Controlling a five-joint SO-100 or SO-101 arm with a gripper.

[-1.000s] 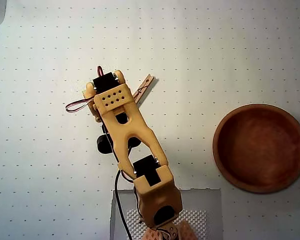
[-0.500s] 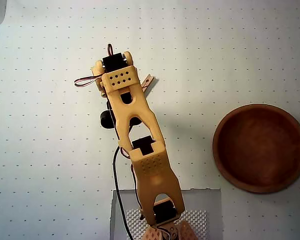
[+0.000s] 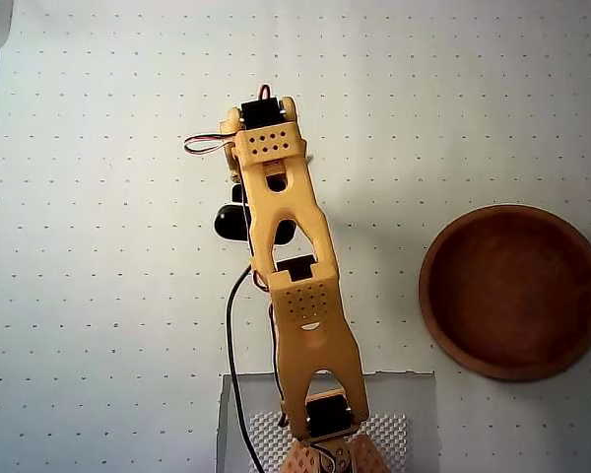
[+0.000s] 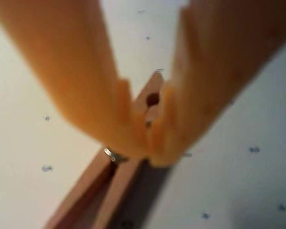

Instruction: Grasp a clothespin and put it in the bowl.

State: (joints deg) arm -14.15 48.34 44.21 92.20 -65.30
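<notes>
Wrist view is showing the clothespin [image 4: 109, 179], slim pale wood with a glint of metal spring, lying beneath the two blurred orange fingers [image 4: 90, 90], which are pinching together on nothing above it near its hole. The gripper [image 4: 150, 143] is hovering over the pin on a white dotted mat [image 4: 28, 143]. From overhead, the yellow printed arm [image 3: 295, 286] is stretching up the mat, its perforated wrist plate covering the pin. Well off to the right of the fingers in that view, the bowl [image 3: 443, 315] is sitting, round, thick-rimmed, reddish-brown wood.
</notes>
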